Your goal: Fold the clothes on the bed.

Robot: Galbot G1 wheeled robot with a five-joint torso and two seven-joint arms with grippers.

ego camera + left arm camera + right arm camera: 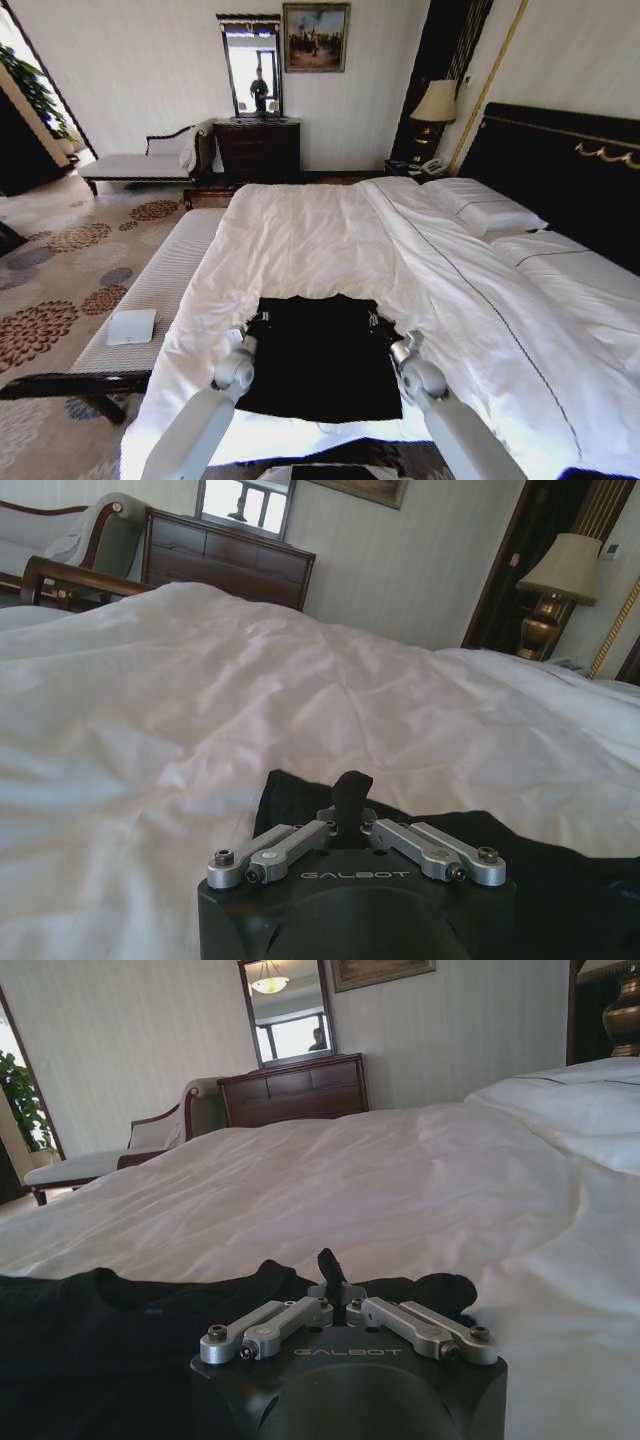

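Now the black T-shirt (pixel 322 352) lies flat on the white duvet of the bed (pixel 330 240), near the long side edge by the robot and far from the pillows (pixel 487 207). It looks like a dark rectangle; the lettering can not be seen.

Both arms reach forward from the robot, one at each side of the shirt. The left claw (pixel 252 324) is at the far left corner of the shirt; in the left wrist view the left claw (pixel 352 792) has its fingers pressed together, clenched on a small fold of black fabric that stands up between them. The right claw (pixel 385 325) is at the far right corner, w/ the same posture; in the right wrist view the right claw (pixel 330 1268) is also clenched on a pinch of the black fabric, and the shirt edge (pixel 120 1310) runs away to the side over the duvet.

Beside the bed, on the robot's left, stands a bench w/ white cushion (pixel 165 280), and a small white folded cloth (pixel 132 326) lies on it. Behind, at the wall, are a dark dresser (pixel 258 148) w/ a mirror (pixel 251 66), a white chaise (pixel 135 163), and a lamp (pixel 436 102) near the black headboard (pixel 560 170).
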